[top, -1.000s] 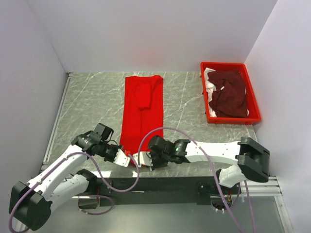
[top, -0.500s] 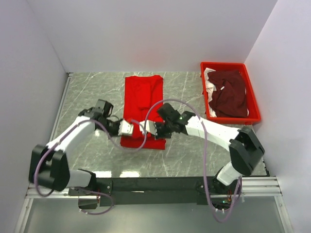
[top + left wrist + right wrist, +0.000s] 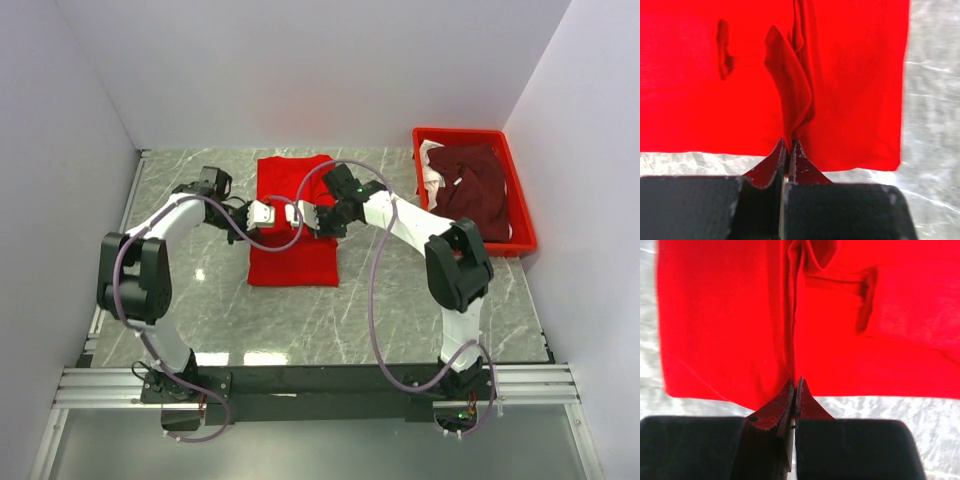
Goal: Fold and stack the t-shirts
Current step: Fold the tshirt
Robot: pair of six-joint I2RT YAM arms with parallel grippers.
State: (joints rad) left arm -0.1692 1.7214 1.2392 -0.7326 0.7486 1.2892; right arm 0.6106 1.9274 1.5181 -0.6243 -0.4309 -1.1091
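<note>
The bright red t-shirt lies in the middle of the table, its near end doubled back over itself. My left gripper is shut on the shirt's hem, which rises as a pinched ridge from the jaws. My right gripper is shut on the same hem a little to the right; the cloth stretches away from its jaws. Both grippers hover over the shirt's middle, close together. The dark maroon t-shirt lies crumpled in the red tray at back right, with white fabric at its left edge.
The grey marble table is walled by white panels on the left, back and right. The red tray stands against the right wall. Purple cables loop over both arms above the shirt.
Both grippers have carried the red shirt's near hem from near the table's front edge toward the back, folding the shirt's lower half over its upper half. The arms are now reaching farther forward.
</note>
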